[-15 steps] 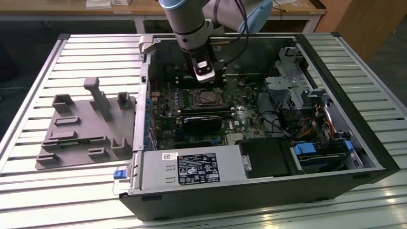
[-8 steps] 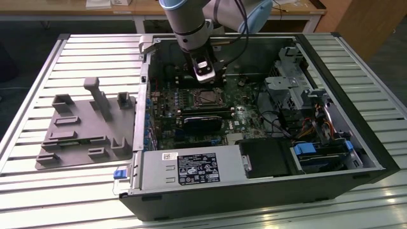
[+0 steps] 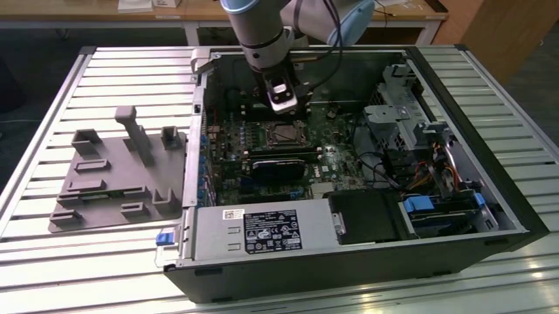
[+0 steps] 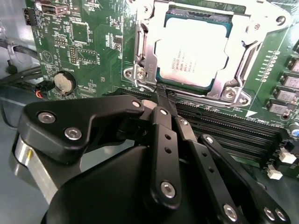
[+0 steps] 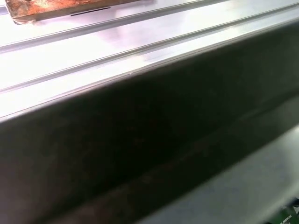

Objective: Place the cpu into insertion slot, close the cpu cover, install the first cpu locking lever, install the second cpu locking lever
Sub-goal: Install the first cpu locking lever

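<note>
In the second wrist view the cpu lies flat in the insertion slot, silver-grey top up. The silvery cpu cover lies down around it as a frame. Thin metal lever rods run along two sides of the cover; whether they are latched I cannot tell. My gripper is shut with nothing between its fingers. Its joined tips point at the socket's edge beside a corner screw. In the exterior view the gripper hangs inside the open computer case, just behind the slot.
Long black memory slots run beside the socket, and a coin battery sits on the green board. A black card, power supply and drive cage crowd the case. A grey fixture plate lies on the slatted table.
</note>
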Controlling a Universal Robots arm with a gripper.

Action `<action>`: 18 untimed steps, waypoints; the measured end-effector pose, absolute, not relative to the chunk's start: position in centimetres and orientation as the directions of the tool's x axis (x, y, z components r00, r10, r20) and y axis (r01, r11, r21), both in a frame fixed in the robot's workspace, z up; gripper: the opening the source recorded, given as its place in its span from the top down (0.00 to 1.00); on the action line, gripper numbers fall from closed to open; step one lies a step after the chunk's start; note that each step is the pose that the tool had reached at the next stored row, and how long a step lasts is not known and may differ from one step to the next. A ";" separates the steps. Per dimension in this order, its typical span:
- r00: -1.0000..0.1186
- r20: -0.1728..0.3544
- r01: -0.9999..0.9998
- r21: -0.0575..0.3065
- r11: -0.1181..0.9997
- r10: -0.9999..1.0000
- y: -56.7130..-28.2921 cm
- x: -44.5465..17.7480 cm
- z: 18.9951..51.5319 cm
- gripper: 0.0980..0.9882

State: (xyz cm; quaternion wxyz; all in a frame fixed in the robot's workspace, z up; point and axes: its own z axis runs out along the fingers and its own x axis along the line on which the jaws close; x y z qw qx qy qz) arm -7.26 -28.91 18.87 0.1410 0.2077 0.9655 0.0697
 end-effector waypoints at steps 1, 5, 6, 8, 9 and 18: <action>-0.874 -0.243 0.381 0.193 0.904 0.421 -28.9 -7.2 18.9 1.00; -0.874 -0.243 0.381 0.194 0.904 0.421 -28.9 -7.2 18.9 1.00; -0.874 -0.242 0.381 0.195 0.904 0.421 -28.9 -7.2 18.9 1.00; -0.874 -0.241 0.381 0.198 0.903 0.422 -29.0 -7.2 19.0 1.00; -0.874 -0.240 0.381 0.199 0.903 0.422 -29.0 -7.2 19.0 1.00; -0.874 -0.240 0.381 0.200 0.903 0.422 -29.0 -7.2 19.4 1.00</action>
